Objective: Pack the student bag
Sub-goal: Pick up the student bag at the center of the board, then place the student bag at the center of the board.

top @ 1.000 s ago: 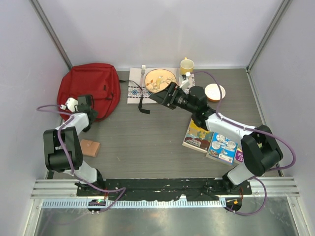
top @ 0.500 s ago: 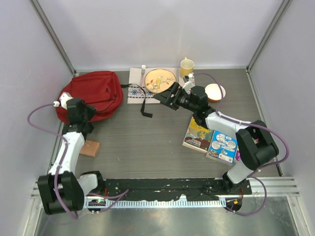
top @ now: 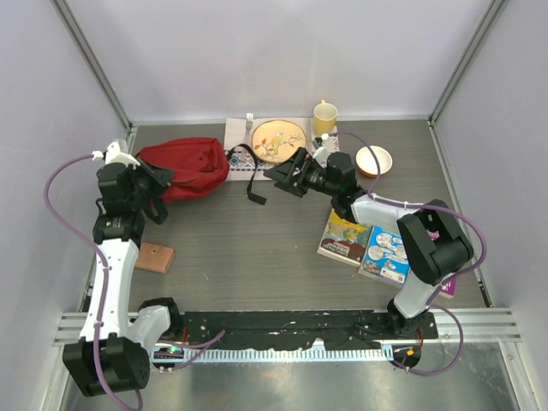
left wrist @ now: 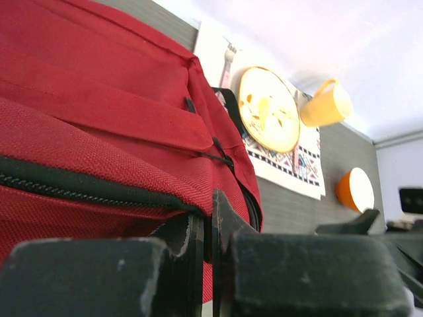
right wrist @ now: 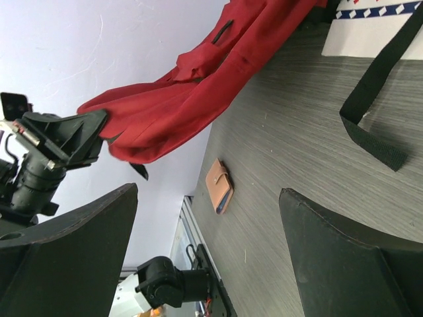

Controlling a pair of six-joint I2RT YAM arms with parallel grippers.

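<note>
Student bag (left wrist: 99, 99) pinched by left gripper (left wrist: 210, 224); right gripper (top: 281, 174) gapes.

Red student bag (top: 184, 167), bunched, edge lifted

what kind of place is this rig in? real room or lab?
Most likely a lab robot cell, not a real room: blank white panel walls on metal frame posts, a black mounting rail, and staged props: red backpack, plate, books.

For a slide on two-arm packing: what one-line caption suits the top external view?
Left hand shut on the red student bag edge, right hand open beside its loose black strap.
</note>
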